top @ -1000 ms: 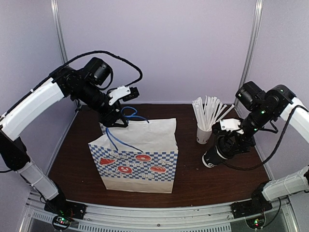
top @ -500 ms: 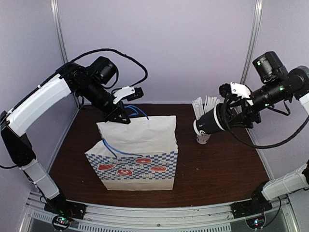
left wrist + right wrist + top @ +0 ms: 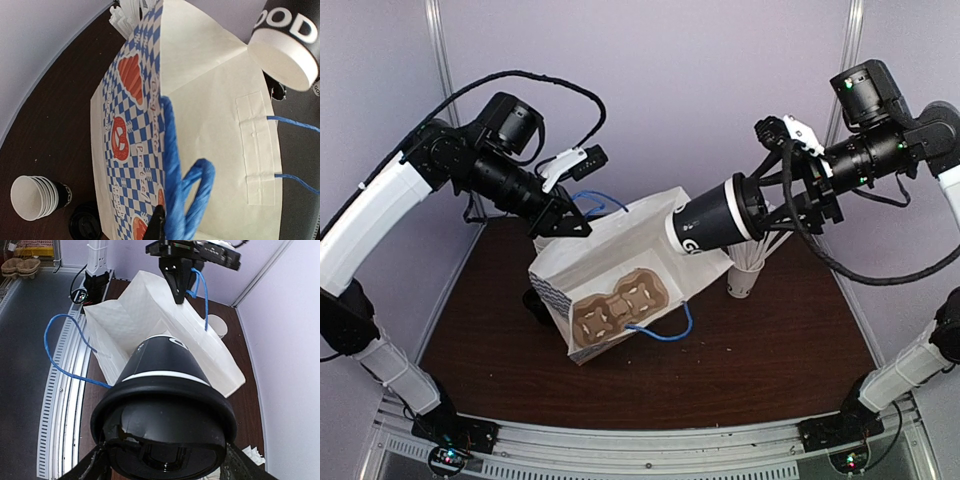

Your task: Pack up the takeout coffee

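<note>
Since a second ago the takeout coffee [image 3: 715, 222] has gone from low by the table to up in the air on its side, and the bag's been tipped over to meet it. My right gripper [image 3: 768, 208] is wrapped around the cup at the lid end, so the cup sticks out ahead of those fingers with its pale base aimed at the bag's mouth. It's right at the opening but not in yet, as far as I can tell. My left gripper [image 3: 565, 222] is pinched tight on the blue handle [image 3: 175, 165], and the checkered bag [image 3: 620, 250] hangs slanted below its fingers. I'd call this the insertion step. Next I reckon I push the cup in along the bag and get it upright before letting go. Cup's smooth tapered paper with a glossy plastic lid. Bag's thin, creased and floppy with a twisted cord handle, so the mouth could fold shut on me.
</note>
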Motion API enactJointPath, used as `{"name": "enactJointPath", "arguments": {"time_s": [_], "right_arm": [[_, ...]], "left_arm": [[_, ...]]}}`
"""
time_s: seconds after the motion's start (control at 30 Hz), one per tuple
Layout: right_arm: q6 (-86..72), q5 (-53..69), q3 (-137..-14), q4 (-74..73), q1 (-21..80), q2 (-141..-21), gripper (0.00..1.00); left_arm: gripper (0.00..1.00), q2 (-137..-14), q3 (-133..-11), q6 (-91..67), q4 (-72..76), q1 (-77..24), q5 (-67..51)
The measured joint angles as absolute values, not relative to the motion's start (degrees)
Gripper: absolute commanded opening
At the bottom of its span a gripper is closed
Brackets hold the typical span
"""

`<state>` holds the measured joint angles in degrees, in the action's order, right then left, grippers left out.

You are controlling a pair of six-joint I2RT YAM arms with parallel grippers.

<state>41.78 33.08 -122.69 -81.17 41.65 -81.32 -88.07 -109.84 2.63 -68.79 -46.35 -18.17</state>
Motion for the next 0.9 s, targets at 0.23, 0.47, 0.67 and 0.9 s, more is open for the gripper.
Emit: {"name": "enactJointPath", "arguments": {"time_s": [0.23,0.47,0.67,0.9], "right_arm": [[42.8,21.5,-120.5,-79.6,52.9,-83.4,0.68],[45.8,9.4,-112.6,-77.5,61.9,-85.5,0.69],[46.9,3.0,-111.0,-76.2,63.9,-88.0,0.69],[46.0,-1.0,-105.4,-73.6,64.8,-88.5,0.69]], "left_arm": [[0.00,-93.4,-112.6,1.1,-68.6,-52.1,-14.2],[0.00,-95.9,-114.8,-2.4,-68.6,-55.1,-10.2],[0.00,-96.0,-115.5,-4.6,-68.6,-56.5,-8.2],[0.00,-96.5,-116.8,-6.2,-68.5,-60.5,-4.7]]}}
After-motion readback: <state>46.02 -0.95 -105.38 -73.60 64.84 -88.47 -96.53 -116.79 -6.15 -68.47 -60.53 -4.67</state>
